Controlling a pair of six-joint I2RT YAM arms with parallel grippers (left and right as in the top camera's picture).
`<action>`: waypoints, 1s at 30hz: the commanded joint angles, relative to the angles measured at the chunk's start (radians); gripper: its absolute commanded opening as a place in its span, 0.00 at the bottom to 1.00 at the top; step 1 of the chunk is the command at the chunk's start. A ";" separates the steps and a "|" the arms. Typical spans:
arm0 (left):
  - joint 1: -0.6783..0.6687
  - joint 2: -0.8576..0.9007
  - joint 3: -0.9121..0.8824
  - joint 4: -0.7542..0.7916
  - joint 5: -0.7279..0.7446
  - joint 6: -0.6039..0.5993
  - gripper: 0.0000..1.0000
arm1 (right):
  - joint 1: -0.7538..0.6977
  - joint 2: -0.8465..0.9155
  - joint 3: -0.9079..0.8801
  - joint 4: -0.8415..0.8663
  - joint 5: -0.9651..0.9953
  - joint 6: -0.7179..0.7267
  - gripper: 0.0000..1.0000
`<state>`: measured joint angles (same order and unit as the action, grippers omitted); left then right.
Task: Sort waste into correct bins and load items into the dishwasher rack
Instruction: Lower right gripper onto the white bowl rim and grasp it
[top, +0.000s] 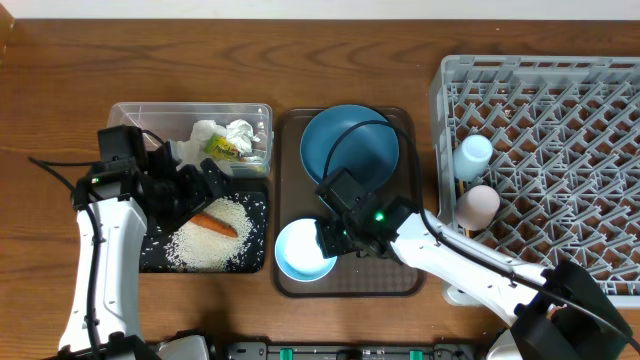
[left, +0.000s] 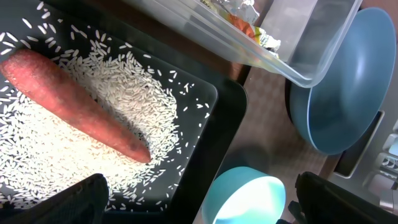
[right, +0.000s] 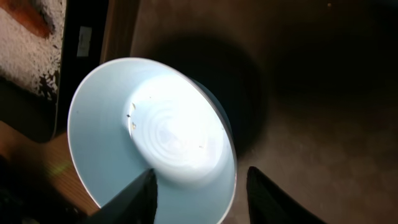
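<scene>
A light blue bowl sits at the front of the brown tray. My right gripper stands open astride the bowl's right rim, one finger over the inside and one outside. My left gripper hangs wide open over the black bin, holding nothing. In that bin lie a reddish sweet potato and loose rice. The clear tub holds paper wads and a yellow-green wrapper.
A blue bowl lies at the back of the brown tray. The grey dishwasher rack fills the right side. A light blue cup and a pinkish cup stand at its left edge.
</scene>
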<state>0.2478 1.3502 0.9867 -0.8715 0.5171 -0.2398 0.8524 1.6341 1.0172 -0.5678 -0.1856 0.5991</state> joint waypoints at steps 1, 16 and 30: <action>0.005 0.002 -0.005 -0.003 0.005 -0.008 0.99 | 0.026 0.005 -0.010 0.001 0.011 0.018 0.43; 0.005 0.002 -0.005 -0.003 0.006 -0.008 0.99 | 0.102 0.018 -0.021 0.007 0.119 0.037 0.42; 0.005 0.002 -0.005 -0.003 0.005 -0.008 0.99 | 0.104 0.116 -0.021 0.008 0.128 0.041 0.23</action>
<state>0.2478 1.3502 0.9867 -0.8711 0.5171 -0.2394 0.9470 1.7340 1.0035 -0.5613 -0.0731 0.6285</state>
